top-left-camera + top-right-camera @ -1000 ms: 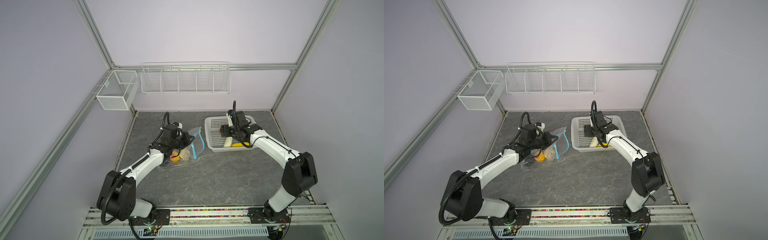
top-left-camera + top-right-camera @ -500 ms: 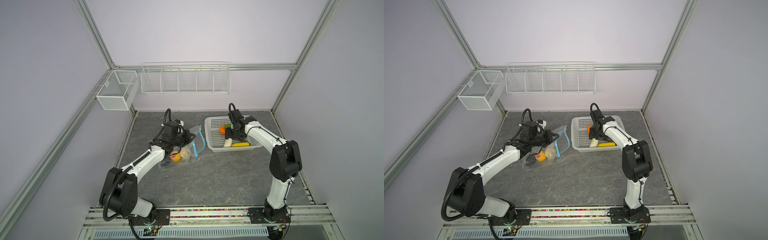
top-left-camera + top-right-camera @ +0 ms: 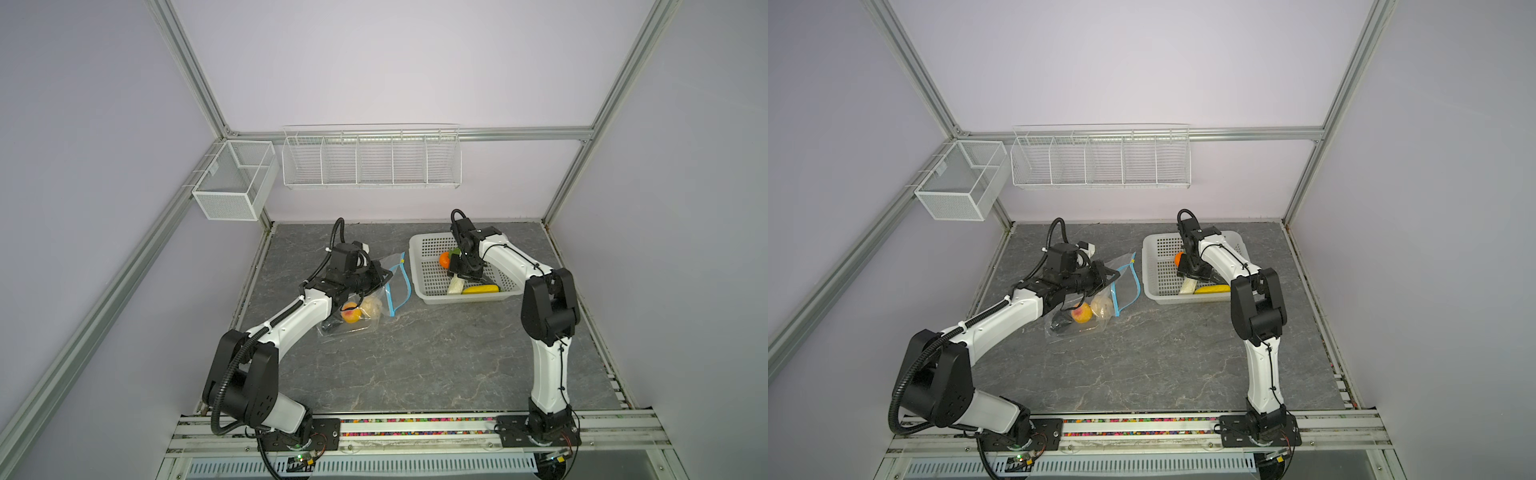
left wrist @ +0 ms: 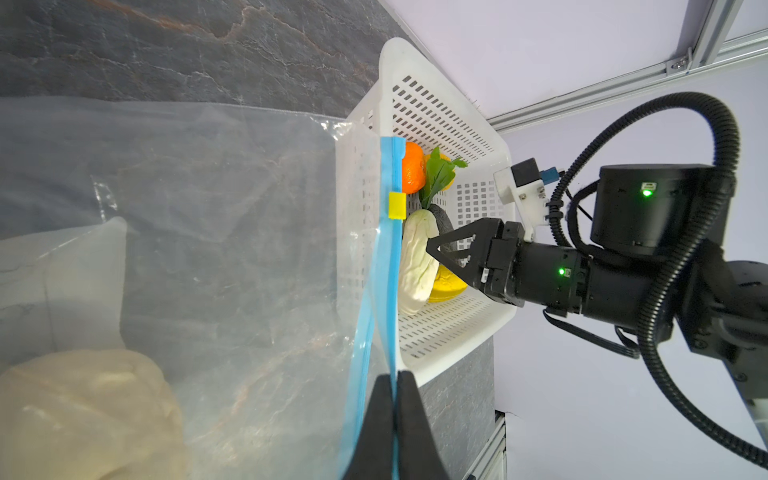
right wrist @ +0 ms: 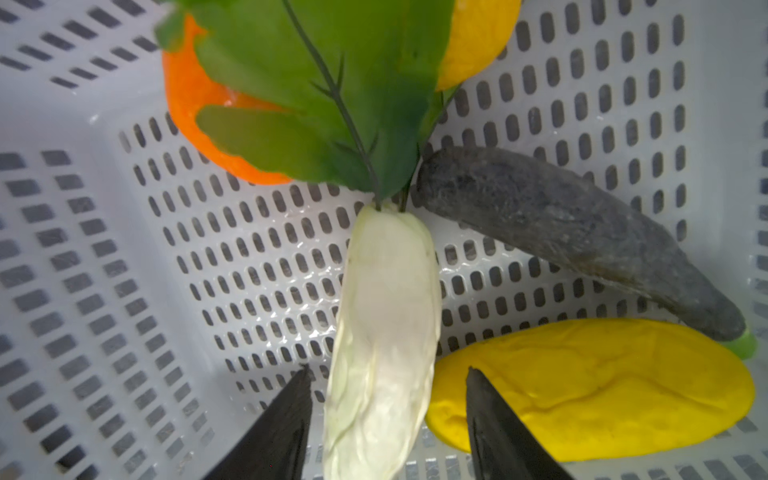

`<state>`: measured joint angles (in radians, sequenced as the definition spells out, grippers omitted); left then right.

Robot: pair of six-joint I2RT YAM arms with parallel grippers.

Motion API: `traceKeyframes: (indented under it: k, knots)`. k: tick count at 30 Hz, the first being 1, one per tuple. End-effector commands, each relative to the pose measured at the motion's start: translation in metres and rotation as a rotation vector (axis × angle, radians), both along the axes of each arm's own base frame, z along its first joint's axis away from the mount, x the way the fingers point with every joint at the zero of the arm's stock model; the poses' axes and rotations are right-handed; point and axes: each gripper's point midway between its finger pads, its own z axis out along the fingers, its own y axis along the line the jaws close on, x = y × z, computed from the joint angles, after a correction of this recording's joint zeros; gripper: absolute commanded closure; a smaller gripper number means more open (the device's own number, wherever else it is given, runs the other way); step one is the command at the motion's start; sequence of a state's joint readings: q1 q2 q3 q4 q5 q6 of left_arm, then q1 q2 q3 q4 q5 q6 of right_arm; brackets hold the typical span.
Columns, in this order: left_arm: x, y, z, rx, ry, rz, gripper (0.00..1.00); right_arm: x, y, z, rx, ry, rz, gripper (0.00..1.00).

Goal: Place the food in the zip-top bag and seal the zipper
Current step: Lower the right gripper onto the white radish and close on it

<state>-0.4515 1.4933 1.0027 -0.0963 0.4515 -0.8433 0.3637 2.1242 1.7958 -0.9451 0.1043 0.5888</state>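
Grey marbled table (image 3: 415,365) fills a lilac-walled cell, with a wire rack (image 3: 370,162) hung on the back rail and a mesh bin on the left rail. In both top views the bag (image 3: 349,330) lies crinkled left of centre, its mouth toward the basket (image 3: 428,282) just beside it. 3 items show through the plastic: a peach (image 3: 351,312), a beige ball (image 3: 372,306) touching it, and a dark lump (image 3: 1060,323).

The left gripper (image 4: 394,380) has its jaws pressed together on 1 lip of the blue zipper (image 4: 390,257). The other lip bows away, so the mouth gapes there. The yellow slider (image 4: 397,205) sits farther along the strip.

The right gripper (image 5: 388,370) reaches into the basket. Its jaws are parted to either side of the white piece (image 5: 386,316), a gap shows at each fingertip, and nothing is gripped. Green leaves (image 5: 324,83) meet that piece's far end. A yellow piece (image 5: 602,386) and a dark piece (image 5: 561,232) lie alongside. An orange (image 5: 195,104) and a lemon (image 5: 478,37) sit partly behind the leaves.
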Motion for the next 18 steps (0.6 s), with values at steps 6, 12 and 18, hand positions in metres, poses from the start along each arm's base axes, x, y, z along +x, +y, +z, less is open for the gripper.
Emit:
traceKeyframes:
  k: [6,12,18]
  knots:
    - [0.007,0.001,0.019,0.005,-0.049,-0.015,1.0,0.002,-0.001,-0.022,0.023,0.07,-0.029,0.43]
    - [0.007,0.001,0.017,0.007,-0.046,-0.014,1.0,0.007,-0.002,-0.029,0.037,0.08,-0.027,0.43]
    - [0.009,0.001,0.018,0.006,-0.048,-0.012,1.0,0.019,-0.007,-0.031,0.017,0.066,-0.015,0.43]
